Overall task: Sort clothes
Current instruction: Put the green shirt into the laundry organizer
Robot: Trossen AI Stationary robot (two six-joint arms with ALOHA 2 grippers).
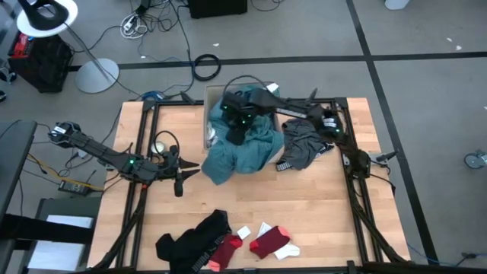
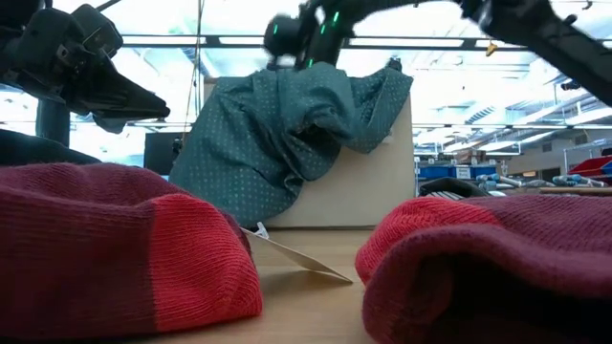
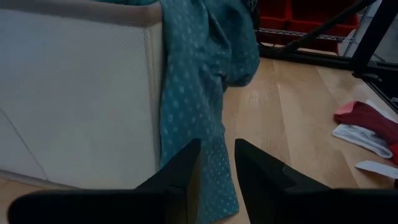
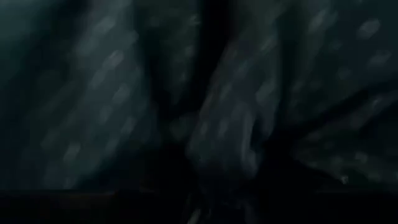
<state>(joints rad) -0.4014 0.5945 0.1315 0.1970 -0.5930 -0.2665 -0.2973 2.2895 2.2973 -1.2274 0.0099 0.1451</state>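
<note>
The right claw (image 1: pixel 237 120) was down in the teal garment (image 1: pixel 242 152), at the upper centre of the high view, where the cloth spilled over the front wall of the box (image 1: pixel 209 114) and ran down onto the surface (image 1: pixel 319 205). Its own wrist view showed only dotted teal fabric (image 4: pixel 224 124) pressed close around the camera, and whether the fingers had closed on a fold could not be told. In the low view the garment (image 2: pixel 287 134) hung from under that arm in a tall drape against the box (image 2: pixel 363 191).

The left claw (image 1: pixel 181 172) waited at centre left of the high view, well above the surface, fingers (image 3: pixel 180 174) partly apart with nothing between them, pointing at the hanging teal hem (image 3: pixel 193 124).

To do this step well, the right claw would probably need a deep bite on a bunched fold, not a single layer, and a lift high enough for the trailing hem to clear the box wall without snagging. The grey striped garment (image 1: pixel 304 143) lay just beside, at the right, and could be dragged along. The black garment (image 1: pixel 194 240) and the red-and-white socks (image 1: pixel 268 242) lay well apart at the bottom of the frame.
</note>
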